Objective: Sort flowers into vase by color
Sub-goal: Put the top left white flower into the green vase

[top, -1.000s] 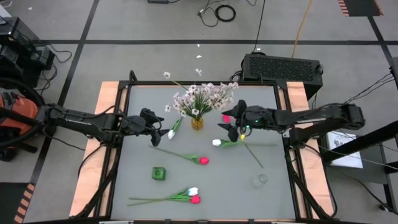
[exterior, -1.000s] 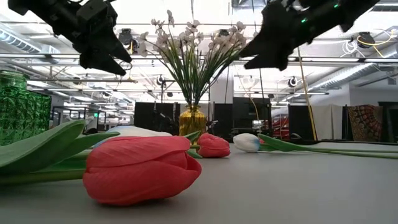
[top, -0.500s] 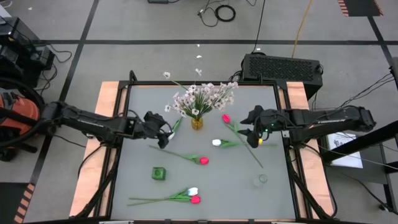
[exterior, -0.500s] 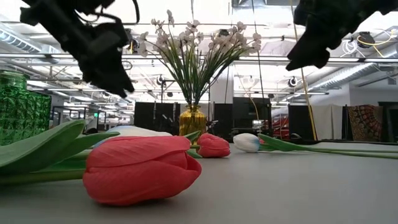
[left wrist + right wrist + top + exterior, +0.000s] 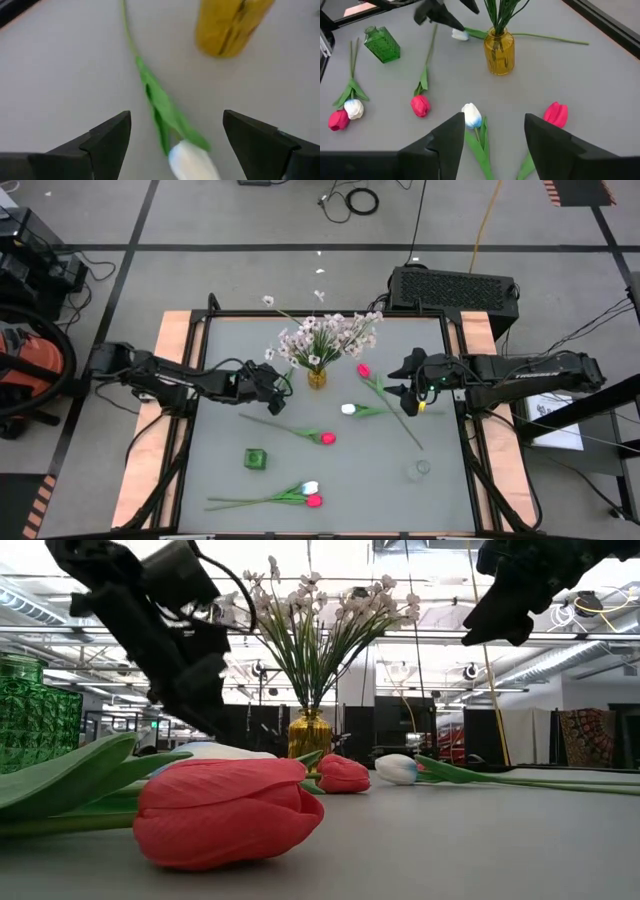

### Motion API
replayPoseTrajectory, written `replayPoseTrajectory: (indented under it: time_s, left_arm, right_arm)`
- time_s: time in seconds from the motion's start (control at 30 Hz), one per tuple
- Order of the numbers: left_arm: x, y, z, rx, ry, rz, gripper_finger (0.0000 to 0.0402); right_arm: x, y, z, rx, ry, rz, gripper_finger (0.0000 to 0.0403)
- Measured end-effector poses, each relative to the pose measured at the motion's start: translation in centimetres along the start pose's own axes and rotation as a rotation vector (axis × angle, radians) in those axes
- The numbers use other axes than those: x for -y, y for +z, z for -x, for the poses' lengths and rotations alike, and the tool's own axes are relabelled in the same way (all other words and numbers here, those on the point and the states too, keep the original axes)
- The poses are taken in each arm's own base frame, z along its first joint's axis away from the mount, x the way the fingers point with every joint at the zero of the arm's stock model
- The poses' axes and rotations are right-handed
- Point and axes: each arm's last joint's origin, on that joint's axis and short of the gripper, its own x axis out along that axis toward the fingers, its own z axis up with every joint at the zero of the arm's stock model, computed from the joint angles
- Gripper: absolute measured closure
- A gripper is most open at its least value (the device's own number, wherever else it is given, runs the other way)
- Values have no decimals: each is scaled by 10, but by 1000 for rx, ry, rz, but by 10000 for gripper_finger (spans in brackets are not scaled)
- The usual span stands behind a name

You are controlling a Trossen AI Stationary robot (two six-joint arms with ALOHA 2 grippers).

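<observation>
My left gripper [image 5: 176, 125] hangs open just left of the yellow vase [image 5: 317, 377], tipped downward, its fingers on either side of a white tulip's head [image 5: 192, 160] without touching it. This tulip lies flat on the table, its leaf [image 5: 160, 110] and stem pointing away from the gripper. The vase holds sprays of pale blossoms [image 5: 325, 335]. My right gripper [image 5: 492, 130] is open and holds nothing, raised above the table's right side [image 5: 405, 395]. Below and ahead of it lie a white tulip [image 5: 471, 116] and a pink tulip [image 5: 556, 114].
Another pink tulip [image 5: 327, 438] lies mid-table. A white and pink pair [image 5: 312, 494] lies near the front edge. A green glass vase [image 5: 256, 458] stands front left and a clear glass vase [image 5: 418, 470] front right. A black metal frame edges the table.
My left gripper has come down and tipped steeper, moving toward the white tulip beside the yellow vase, and now hangs close over it. My right gripper has drawn back from the pink tulip toward the table's right edge, then nearly stopped. No flower has moved.
</observation>
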Motion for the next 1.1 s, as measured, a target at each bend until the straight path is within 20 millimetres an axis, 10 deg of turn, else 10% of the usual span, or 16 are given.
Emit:
replayPoseTrajectory:
  time_s: [0.57, 1.1]
  left_arm:
    - [-15, -9, -38, -87, 155, 11, 85]
    - [-30, -15, 13, -210, 171, -33, 205]
  right_arm:
    - [-1, 3, 0, 28, 9, 22, 204]
    - [-1, 3, 0, 27, 9, 21, 204]
